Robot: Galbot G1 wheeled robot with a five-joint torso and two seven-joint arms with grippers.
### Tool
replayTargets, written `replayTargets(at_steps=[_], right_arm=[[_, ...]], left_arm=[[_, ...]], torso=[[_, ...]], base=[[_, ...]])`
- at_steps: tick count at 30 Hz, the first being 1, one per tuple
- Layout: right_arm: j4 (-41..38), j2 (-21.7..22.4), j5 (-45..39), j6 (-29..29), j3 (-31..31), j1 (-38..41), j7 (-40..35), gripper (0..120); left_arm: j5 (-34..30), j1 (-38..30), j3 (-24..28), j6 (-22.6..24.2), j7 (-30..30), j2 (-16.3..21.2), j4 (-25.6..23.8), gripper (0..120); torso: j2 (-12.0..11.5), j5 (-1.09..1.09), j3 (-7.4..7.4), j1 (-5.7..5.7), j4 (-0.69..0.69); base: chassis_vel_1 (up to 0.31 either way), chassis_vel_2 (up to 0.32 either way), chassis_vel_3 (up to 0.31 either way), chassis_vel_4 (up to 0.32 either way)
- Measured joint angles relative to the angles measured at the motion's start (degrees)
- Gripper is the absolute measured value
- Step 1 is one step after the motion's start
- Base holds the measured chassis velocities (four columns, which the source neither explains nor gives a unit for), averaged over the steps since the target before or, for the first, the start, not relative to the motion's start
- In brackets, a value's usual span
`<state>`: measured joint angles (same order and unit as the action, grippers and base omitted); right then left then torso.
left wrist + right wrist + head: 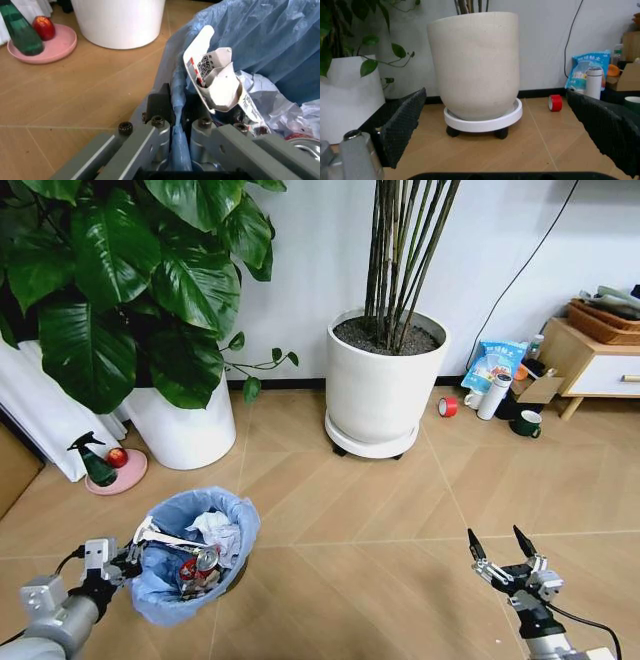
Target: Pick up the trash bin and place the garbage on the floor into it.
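One bin, already partly filled: the trash bin (192,555) is in your left gripper (179,112), jaws pinched on its bagged rim. It looks light but the liner's slippery, so grip rim, not bag. Right gripper (501,552) hangs wide open.
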<state>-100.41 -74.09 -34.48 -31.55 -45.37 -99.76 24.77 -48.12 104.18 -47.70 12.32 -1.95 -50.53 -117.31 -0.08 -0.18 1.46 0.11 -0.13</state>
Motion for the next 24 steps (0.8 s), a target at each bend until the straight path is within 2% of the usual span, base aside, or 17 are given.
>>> replayTargets(at_steps=[24], right_arm=[[1.7, 1.1, -0.4, -0.2, -0.2, 1.2, -0.1, 100]], left_arm=[[-1.5, -5.5, 4.2, 1.0, -2.3, 1.8, 1.6, 0]], torso=[[0.0, 0.00, 0.00, 0.00, 0.01]], base=[[0.127, -0.122, -0.126, 0.122]])
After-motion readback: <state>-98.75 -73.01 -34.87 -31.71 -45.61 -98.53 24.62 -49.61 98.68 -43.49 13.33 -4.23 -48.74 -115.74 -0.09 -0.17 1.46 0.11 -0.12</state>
